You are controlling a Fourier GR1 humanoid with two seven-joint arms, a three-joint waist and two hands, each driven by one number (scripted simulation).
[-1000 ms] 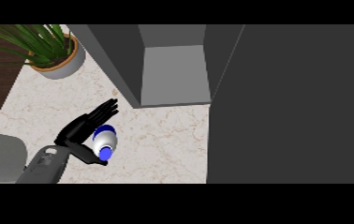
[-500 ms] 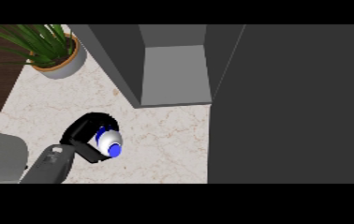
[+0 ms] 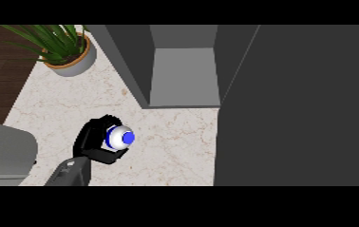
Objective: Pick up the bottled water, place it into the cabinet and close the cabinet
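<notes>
1. Grasping the bottle [image 3: 120,137] with the left hand [image 3: 89,143], near left over the counter [image 3: 175,140].
2. Clenched round it: fingers wrapped over the bottle's left and far side, thumb tucked under its near side.
3. Looking at the bottle end-on: blue cap [image 3: 128,137] facing up, white body ringing it, left part hidden by the fingers.
4. Cannot tell whether it is lifted or touching the counter.
5. Coming in from the near-left edge on a grey forearm [image 3: 70,174], angled up and right to the hand.
6. No sign of the right hand in this view.
7. Far of the bottle and a bit right, well apart: cabinet [image 3: 184,74], standing open, grey inner walls and floor showing.
8. Swung out on the right: door [image 3: 294,107], a tall dark panel running from far edge to near edge.
9. Far left: plant [image 3: 52,41] in a round pot [image 3: 70,65], at the counter's corner, well apart from the hand.
10. At the near-left edge, just beside the forearm: pale grey shape [image 3: 14,155]; cannot tell what.
11. Left of the counter: strip of dark wood floor [image 3: 10,74].
</notes>
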